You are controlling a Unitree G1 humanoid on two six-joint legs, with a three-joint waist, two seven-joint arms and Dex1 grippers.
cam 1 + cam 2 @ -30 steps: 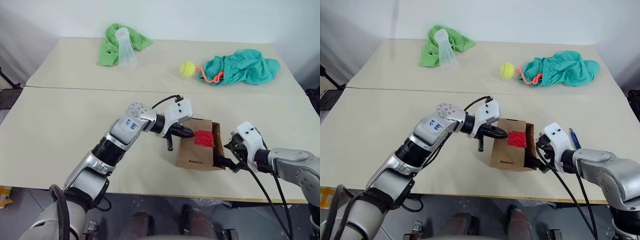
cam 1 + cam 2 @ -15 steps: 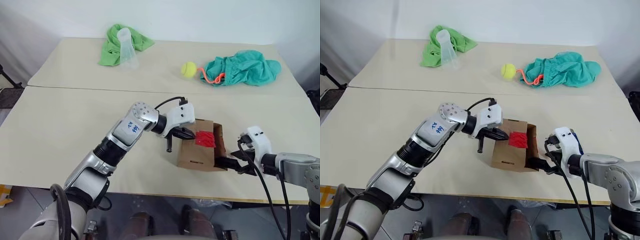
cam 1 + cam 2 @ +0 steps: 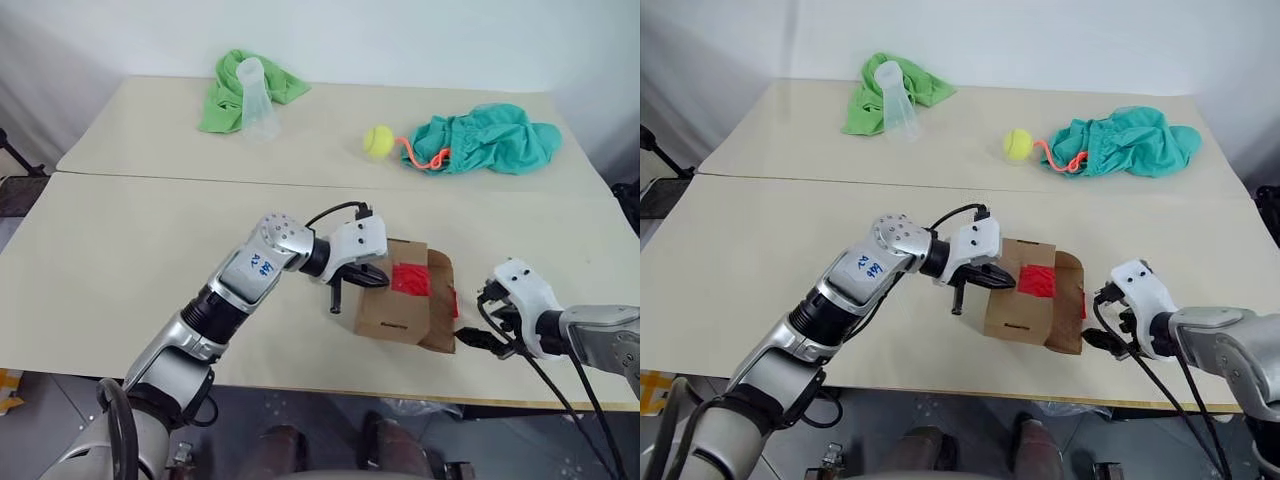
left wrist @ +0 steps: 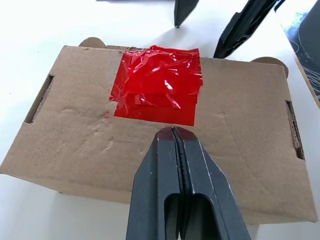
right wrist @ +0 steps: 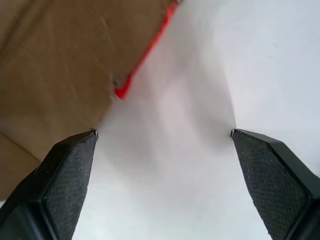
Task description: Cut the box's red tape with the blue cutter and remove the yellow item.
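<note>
The brown box lies near the table's front edge, with the red tape crumpled on its top. My left gripper is shut, with nothing seen between its fingers. Its tips rest on the box's top just short of the red tape. The box's right end flap hangs open, with a red strip along its edge. My right gripper is open and empty, low over the table just right of that flap. The blue cutter and the yellow item are hidden.
At the back right lie a tennis ball, an orange-pink cord and a teal cloth. A green cloth with a clear cup sits at the back left. The table's front edge runs close under the box.
My right gripper has drawn away from the box's right end toward the right. The end flap has swung outward and now hangs open. The left gripper has stayed on the box's top.
</note>
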